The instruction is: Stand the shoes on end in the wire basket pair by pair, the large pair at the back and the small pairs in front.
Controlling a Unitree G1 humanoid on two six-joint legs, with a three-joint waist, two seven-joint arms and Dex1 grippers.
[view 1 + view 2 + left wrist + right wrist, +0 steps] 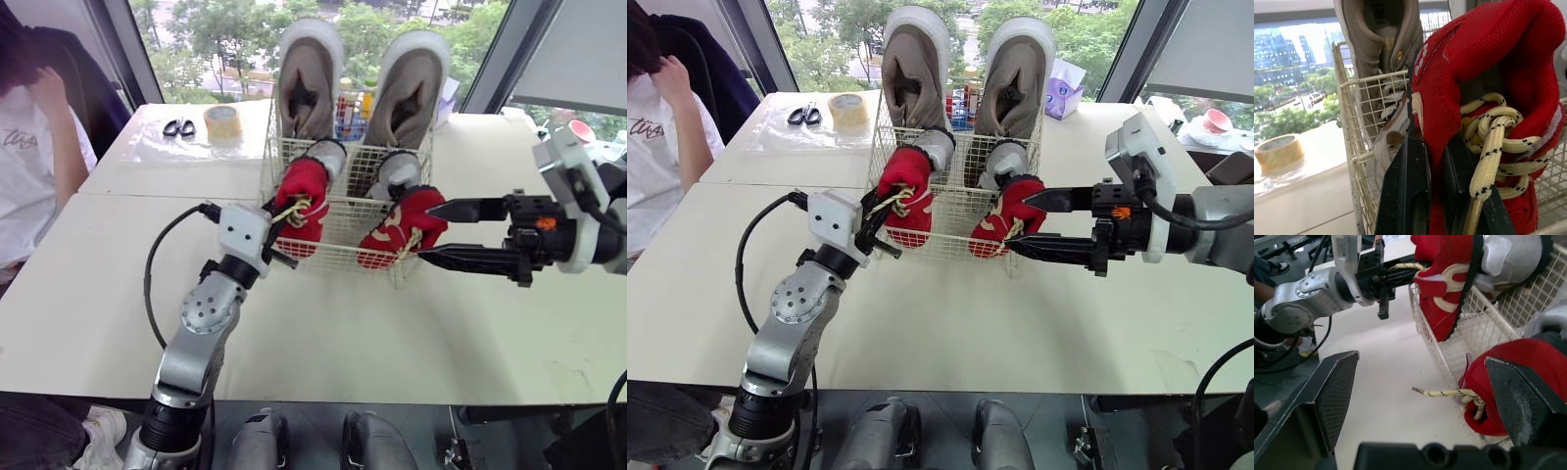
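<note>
Shoes point(409, 83) gathered at wire basket point(343, 220) on white table point(441, 323). Large grey pair point(306, 83) on end at back: done. Small grey-white pair point(326, 157) on end just in front of it, apparently done.

Red pair last, at front wall. Left red shoe point(302, 201) pinched at collar by left gripper point(286, 230), fingers closed narrow on fabric beside yellow lace point(1493, 147). Right red shoe point(402, 230) tilted, toe low, between wide-spread fingers of right gripper point(424, 231), not gripped. Unclear whether either red shoe sits fully inside front wall.

Judged nearly complete: left to seat and straighten red pair, then release.
</note>
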